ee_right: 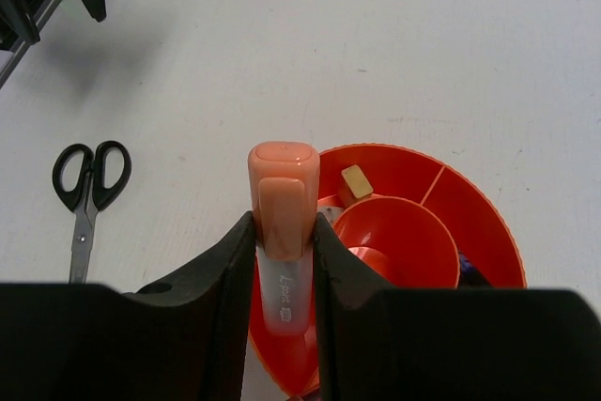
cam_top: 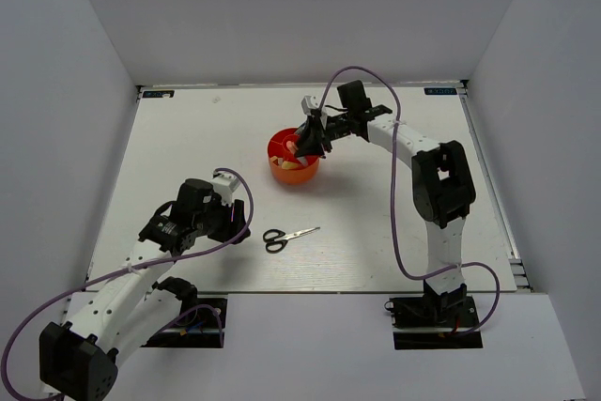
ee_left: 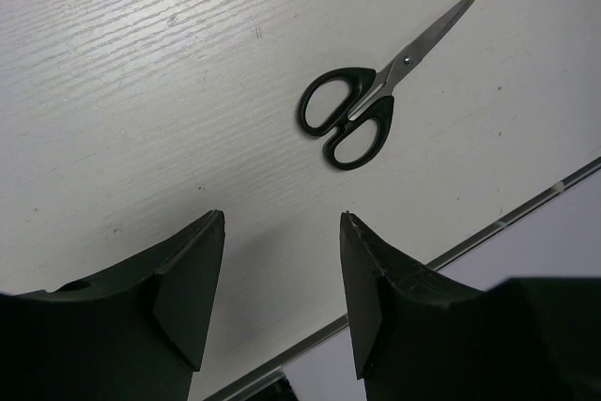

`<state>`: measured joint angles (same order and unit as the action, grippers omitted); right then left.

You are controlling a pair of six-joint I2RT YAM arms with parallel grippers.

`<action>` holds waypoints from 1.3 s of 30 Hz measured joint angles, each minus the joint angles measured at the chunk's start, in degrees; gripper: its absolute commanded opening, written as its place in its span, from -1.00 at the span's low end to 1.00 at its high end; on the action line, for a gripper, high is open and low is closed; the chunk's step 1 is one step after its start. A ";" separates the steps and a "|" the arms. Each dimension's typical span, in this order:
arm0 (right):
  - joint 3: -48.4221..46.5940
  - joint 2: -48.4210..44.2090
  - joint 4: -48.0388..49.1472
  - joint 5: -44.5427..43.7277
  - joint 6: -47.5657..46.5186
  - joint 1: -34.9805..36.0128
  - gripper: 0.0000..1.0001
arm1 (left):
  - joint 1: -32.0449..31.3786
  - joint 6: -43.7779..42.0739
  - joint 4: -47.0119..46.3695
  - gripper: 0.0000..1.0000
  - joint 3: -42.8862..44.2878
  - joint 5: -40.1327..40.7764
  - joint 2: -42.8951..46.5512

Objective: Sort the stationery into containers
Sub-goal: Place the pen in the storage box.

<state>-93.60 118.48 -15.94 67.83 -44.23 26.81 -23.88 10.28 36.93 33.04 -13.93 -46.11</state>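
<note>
Top external, white table point(cam_top: 188, 152), plain white walls point(cam_top: 282, 7), scissors point(cam_top: 287, 236) lying flat

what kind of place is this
Most likely a robotics lab test cell: a white table boxed in by plain white panels, with a left arm and right arm bolted at its near edge.

We record black handles and silver blades on the scissors point(cam_top: 289, 236), an orange organiser point(cam_top: 291, 175), a tan eraser point(ee_right: 356, 181), an orange-capped white tube point(ee_right: 282, 232) and a white tabletop point(cam_top: 188, 157).
</note>
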 measured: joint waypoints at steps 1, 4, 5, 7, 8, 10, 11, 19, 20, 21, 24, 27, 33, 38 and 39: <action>0.00 0.02 -0.57 0.00 -0.98 0.00 -0.61 | 0.00 0.00 0.00 0.25 0.00 0.00 0.00; 0.44 0.00 -2.23 -0.17 -3.69 0.00 -0.15 | 0.00 0.02 0.00 0.25 0.00 0.00 0.00; 0.66 0.00 -2.86 -0.26 -4.48 0.02 -0.15 | 0.00 0.00 0.00 0.25 0.00 0.00 0.00; 0.98 0.00 -4.24 -0.59 -5.90 0.11 -0.12 | 0.00 0.00 0.00 0.25 0.00 0.00 0.00; 1.18 -0.04 -4.57 -0.76 -6.43 0.22 -0.12 | 0.00 0.00 0.00 0.25 0.00 0.00 0.00; 1.62 -0.15 -5.09 -1.33 -7.15 0.37 -0.12 | 0.00 0.02 0.00 0.25 0.00 -0.02 -0.09; 1.75 -0.22 -5.40 -1.57 -7.30 0.44 -0.12 | 0.00 0.02 0.00 0.25 0.00 -0.04 -0.17; 5.84 -6.56 -5.51 -4.94 -2.97 0.70 -0.96 | 0.00 0.07 0.02 -0.05 0.00 -0.31 -0.72; 6.99 -8.37 -4.94 -6.47 -0.72 0.70 -1.00 | 0.00 0.17 0.00 -0.13 0.00 -0.42 -0.74; 8.26 -10.58 -4.42 -8.00 2.08 0.70 -1.00 | 0.00 0.07 0.00 -0.22 0.00 -0.48 -0.76; 13.22 -19.34 -1.77 -17.62 13.49 0.70 -1.00 | 0.00 0.07 -0.07 -0.60 0.00 -0.96 -0.90; 15.19 -26.56 -5.25 -28.89 25.59 0.33 0.13 | 0.00 0.28 -0.13 -0.73 0.00 -1.66 -1.42; 18.51 -26.34 -19.96 -33.42 32.39 -2.78 -0.34 | -0.17 2.91 -1.18 -0.11 0.57 -3.21 -7.13; 32.13 -26.34 -25.33 -36.52 35.54 -5.29 -0.62 | -4.17 7.04 -0.11 0.02 6.82 0.52 -18.05; 32.37 -26.47 -26.38 -36.83 35.87 -5.81 -0.62 | -5.27 7.67 -0.17 0.02 7.98 1.38 -19.93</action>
<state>-61.23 92.01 -42.33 31.00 -8.36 20.99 -29.15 17.96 36.75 41.01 -12.56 -66.04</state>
